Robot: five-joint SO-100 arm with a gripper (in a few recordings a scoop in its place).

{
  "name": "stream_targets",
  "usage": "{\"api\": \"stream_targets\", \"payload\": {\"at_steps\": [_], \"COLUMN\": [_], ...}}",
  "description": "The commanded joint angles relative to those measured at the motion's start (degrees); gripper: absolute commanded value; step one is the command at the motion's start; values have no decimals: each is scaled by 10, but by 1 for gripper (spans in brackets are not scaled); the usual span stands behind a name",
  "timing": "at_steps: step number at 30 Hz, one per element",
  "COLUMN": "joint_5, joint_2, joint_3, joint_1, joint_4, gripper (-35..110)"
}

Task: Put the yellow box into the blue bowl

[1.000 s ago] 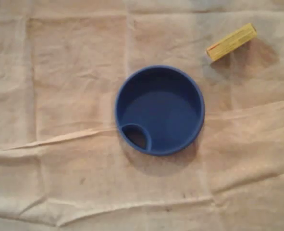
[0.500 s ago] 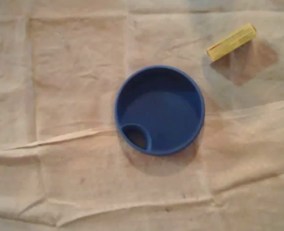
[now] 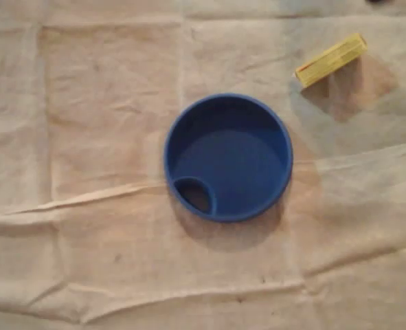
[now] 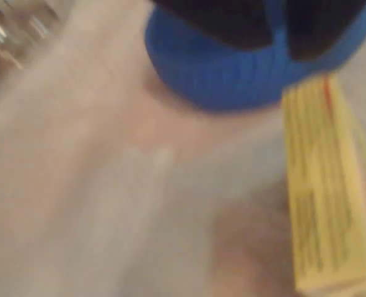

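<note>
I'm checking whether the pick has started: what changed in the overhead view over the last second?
The shadow beside the yellow box has paled, and a dark shape has come in at the top edge, perhaps the arm. Nothing was gripped. The box and the blue bowl lie where they were, apart, on the cloth.

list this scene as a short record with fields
box: yellow box, lying flat on the cloth, upper right in overhead view
bowl: blue bowl, centre of overhead view, small compartment at its lower left
relation: box and bowl apart, not touching
surface: cloth is beige and creased
task state: box not yet in bowl
</note>
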State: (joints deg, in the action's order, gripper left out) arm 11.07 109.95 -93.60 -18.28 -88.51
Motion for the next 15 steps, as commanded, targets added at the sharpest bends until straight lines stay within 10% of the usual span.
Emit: {"api": "stream_targets", "payload": {"at_steps": [1, 15], "joint_5": [5, 7], "joint_2": [-43, -69], "joint_3": [62, 32], "joint_1": [4, -3], "joint_4": [0, -47], "gripper": [2, 31]}}
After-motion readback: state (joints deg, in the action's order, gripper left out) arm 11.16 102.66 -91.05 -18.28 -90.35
